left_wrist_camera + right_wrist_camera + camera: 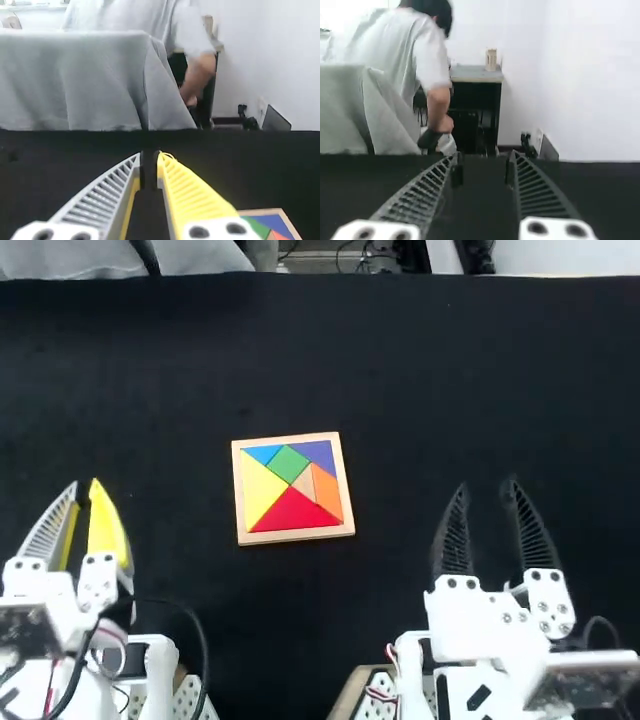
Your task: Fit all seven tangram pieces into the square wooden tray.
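The square wooden tray (239,490) lies flat in the middle of the black table, and its corner (264,212) shows in the left wrist view. Coloured tangram pieces fill it: a yellow triangle (258,488), a red triangle (296,512), an orange piece (326,490), a green square (289,462), a purple piece (319,452) and a small blue triangle (262,453). My left gripper (85,484), with one yellow and one grey finger, sits at the near left, shut on nothing. My right gripper (486,485), black-fingered, sits at the near right, open and empty. Both are well short of the tray.
Black cloth (450,370) covers the table around the tray. Beyond the far edge are a grey-draped table (75,80), a dark cabinet (475,115) and a white wall. A person stands back there, away from the task's things.
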Controlling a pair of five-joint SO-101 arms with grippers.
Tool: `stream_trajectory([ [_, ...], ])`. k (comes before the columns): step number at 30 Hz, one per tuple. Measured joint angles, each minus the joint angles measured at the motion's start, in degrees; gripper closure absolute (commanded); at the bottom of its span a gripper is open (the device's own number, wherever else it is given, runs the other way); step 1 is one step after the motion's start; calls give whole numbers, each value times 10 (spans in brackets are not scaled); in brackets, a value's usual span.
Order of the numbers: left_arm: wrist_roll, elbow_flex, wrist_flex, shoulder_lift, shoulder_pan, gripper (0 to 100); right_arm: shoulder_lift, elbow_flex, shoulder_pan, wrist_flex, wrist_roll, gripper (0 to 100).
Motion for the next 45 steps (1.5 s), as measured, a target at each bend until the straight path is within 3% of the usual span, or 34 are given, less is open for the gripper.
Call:
stream_trajectory([
  [7, 0, 137, -203, 0, 0, 932, 0, 87, 0, -141, 0, 843],
  [15, 0, 412, -457, 4, -1, 932, 0, 364, 0, -290, 0, 843],
  [18, 1, 488, -517, 9, -1, 932, 0, 452, 0, -345, 0, 843],
  [22, 4, 491, -496, 29, 0, 932, 0, 549, 0, -401, 0, 843],
  [35, 6, 497, -442, 105, 6, 931, 1, 564, 0, -336, 0, 840],
  [45, 6, 497, -236, 92, 5, 932, 1, 564, 0, -169, 0, 839],
])
